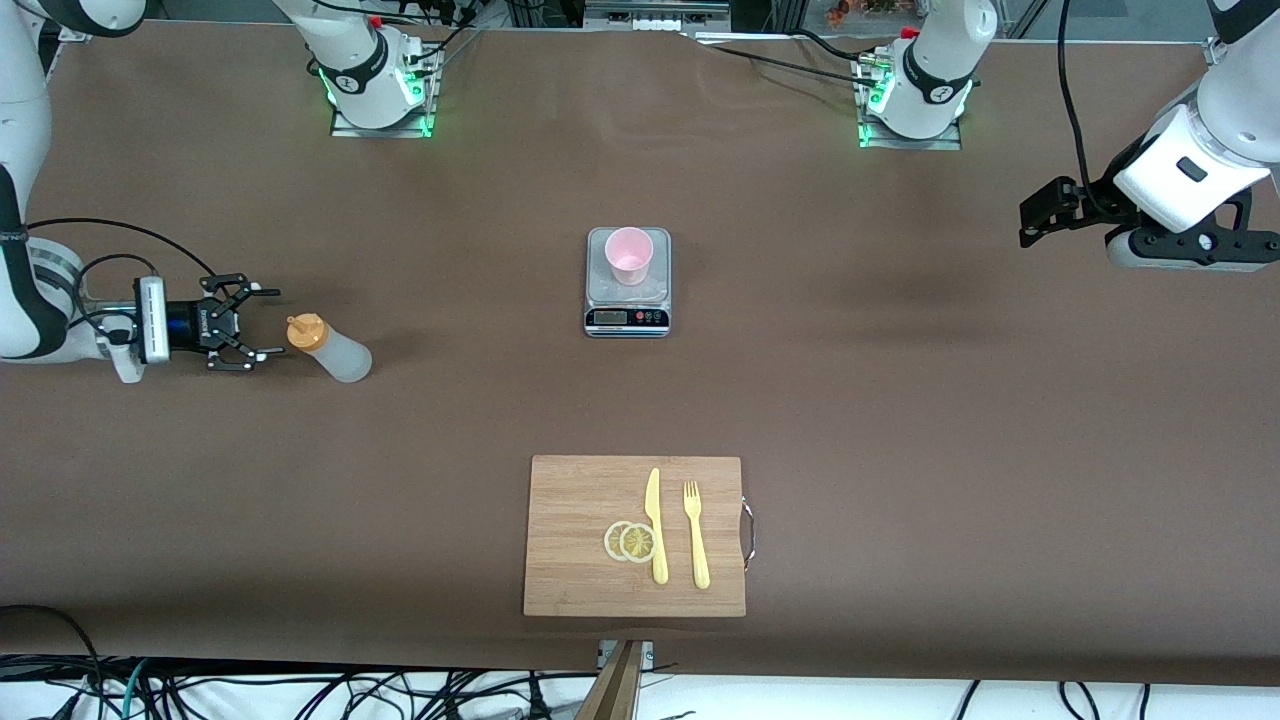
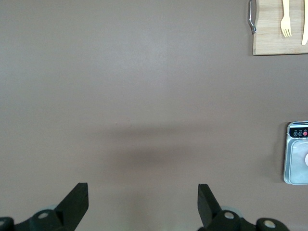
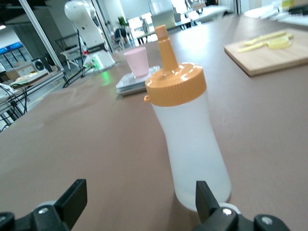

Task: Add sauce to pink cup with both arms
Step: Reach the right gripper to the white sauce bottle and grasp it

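The sauce bottle point(image 1: 330, 347) stands on the worktop just beside the right gripper point(image 1: 247, 325), whose jaws are open. It looks light and squashy, so hold its middle gently. The left gripper point(image 1: 1040, 215) waits, jaws open.

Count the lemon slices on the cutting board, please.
2: both lemon slices lie overlapping on the wooden cutting board, beside the yellow knife, toward the right arm's end. None seems hidden.

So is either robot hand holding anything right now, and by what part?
Nothing. The right gripper is open beside the sauce bottle; the left gripper waits open over bare table.
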### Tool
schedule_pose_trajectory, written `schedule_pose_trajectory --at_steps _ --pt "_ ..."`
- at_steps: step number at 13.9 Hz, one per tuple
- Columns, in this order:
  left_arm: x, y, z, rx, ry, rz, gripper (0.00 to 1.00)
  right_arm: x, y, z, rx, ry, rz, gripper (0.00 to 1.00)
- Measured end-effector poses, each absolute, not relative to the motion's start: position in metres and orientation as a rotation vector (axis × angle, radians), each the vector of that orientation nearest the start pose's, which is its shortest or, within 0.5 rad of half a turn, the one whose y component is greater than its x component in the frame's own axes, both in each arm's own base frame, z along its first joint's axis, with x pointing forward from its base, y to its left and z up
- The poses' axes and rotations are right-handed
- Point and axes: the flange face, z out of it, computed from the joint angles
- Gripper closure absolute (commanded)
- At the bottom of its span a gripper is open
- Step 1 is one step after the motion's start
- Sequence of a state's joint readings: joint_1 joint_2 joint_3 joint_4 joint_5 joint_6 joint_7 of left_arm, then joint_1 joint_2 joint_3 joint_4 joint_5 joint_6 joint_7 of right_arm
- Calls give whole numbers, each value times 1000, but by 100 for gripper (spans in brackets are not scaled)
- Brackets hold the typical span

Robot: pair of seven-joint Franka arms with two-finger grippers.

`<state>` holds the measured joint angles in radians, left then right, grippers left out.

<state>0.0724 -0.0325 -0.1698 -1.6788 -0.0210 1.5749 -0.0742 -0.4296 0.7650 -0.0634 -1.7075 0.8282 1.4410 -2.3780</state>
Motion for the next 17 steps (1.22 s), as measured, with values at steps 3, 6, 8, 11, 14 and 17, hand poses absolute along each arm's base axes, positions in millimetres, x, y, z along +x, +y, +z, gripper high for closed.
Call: schedule_pose_trajectory --at_steps 3,6,8,11,14,17 --pt "539 -56 592 -3149 35 115 0 541 -175 133 -1387 -1363 -789 0" --pt "537 -56 591 -3147 36 132 0 553 -153 138 -1347 -1350 -856 0" --pt "537 -56 590 -3146 36 143 0 559 -143 140 -1334 -1339 -886 0" --pt "536 -57 590 -3145 37 149 0 561 -134 133 -1323 -1336 -905 0" --pt "536 -57 590 -3145 38 150 0 555 -129 111 -1298 -1339 -925 0" --pt "536 -57 590 -3145 38 151 0 553 -120 97 -1271 -1339 -948 0"
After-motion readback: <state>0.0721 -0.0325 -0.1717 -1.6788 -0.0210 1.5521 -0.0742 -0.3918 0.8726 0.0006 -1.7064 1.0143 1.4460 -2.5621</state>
